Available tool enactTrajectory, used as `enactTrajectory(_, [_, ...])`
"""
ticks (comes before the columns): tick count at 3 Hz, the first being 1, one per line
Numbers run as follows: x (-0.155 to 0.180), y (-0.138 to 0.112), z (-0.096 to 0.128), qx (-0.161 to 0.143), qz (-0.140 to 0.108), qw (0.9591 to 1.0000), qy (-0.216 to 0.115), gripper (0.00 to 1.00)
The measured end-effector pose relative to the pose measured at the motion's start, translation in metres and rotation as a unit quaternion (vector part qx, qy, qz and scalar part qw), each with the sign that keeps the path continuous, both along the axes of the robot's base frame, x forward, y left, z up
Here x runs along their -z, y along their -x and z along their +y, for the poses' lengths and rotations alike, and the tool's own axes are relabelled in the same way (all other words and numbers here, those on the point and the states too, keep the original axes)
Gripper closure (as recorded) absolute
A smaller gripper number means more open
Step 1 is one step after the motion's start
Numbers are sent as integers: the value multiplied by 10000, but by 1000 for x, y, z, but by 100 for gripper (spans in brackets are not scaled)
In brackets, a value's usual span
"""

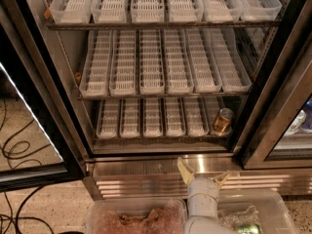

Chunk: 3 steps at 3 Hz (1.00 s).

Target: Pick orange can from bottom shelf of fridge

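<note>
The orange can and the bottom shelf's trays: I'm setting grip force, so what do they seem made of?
The orange can looks like metal: glossy copper-orange with bright glints. The trays look like matte white slotted plastic. The gripper, open, sits lower, before the shiny, seemingly stainless base trim.
</note>
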<state>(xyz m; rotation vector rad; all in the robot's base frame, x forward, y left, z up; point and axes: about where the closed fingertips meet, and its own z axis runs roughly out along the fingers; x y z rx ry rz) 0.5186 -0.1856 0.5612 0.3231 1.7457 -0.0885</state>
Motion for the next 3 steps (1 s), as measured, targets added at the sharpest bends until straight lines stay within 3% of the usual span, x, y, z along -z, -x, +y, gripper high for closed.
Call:
enactTrajectory(1, [-11,-17,-10,60,-492,9986,194,0])
enactTrajectory(3, [-19,-20,-8,-1,-663,9976,222,0])
